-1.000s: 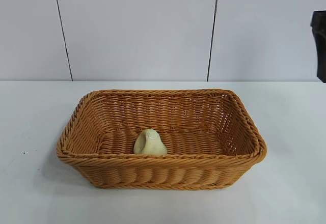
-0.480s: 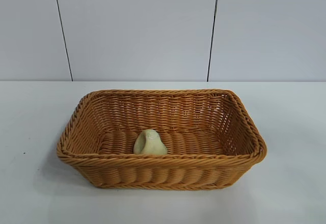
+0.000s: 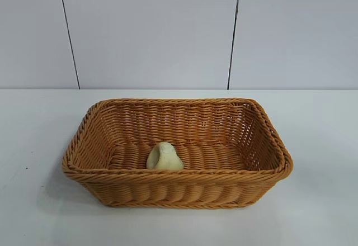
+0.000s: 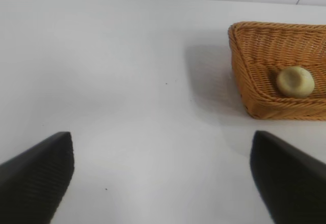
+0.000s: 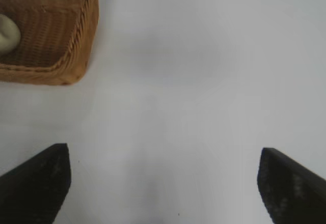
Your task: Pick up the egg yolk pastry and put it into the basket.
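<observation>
Left claw [image 4: 162, 178]: fingers spread wide, holding nothing, poised over bare white bench [image 4: 117, 81] well short of the basket [image 4: 249, 66]. The basket stands on the bench at centre in the exterior view, and neither arm shows in that view. The egg yolk pastry [image 3: 164, 157] lies inside the basket on its woven floor, close against the near wall, well apart from both claws. Right claw [image 5: 164, 183]: fingers likewise wide apart and empty, over open bench beside the basket's corner.
</observation>
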{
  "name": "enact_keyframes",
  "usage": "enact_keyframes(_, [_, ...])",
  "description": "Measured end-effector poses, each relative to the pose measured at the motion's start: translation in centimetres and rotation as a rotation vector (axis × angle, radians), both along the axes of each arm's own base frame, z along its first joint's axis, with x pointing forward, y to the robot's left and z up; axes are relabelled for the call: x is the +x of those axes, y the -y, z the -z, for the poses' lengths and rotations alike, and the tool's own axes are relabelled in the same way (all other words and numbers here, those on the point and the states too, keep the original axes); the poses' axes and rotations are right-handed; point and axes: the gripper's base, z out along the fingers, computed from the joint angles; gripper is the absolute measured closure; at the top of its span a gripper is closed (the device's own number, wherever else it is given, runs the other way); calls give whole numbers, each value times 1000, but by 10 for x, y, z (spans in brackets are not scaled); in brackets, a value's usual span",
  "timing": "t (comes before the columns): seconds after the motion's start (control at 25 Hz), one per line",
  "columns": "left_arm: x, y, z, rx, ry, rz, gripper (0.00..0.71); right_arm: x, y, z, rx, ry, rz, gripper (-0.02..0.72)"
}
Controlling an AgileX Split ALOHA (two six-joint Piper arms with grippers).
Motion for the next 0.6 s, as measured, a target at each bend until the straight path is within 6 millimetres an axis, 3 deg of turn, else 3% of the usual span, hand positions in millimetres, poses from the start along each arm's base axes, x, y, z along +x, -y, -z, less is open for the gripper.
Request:
enact_keyframes(0.12, [0, 0, 0, 0, 0, 0, 21, -8, 0, 0, 2, 52, 0, 10])
enact_keyframes(0.6, [0, 0, 0, 0, 0, 0, 21, -9, 0, 0, 6, 55, -3, 10])
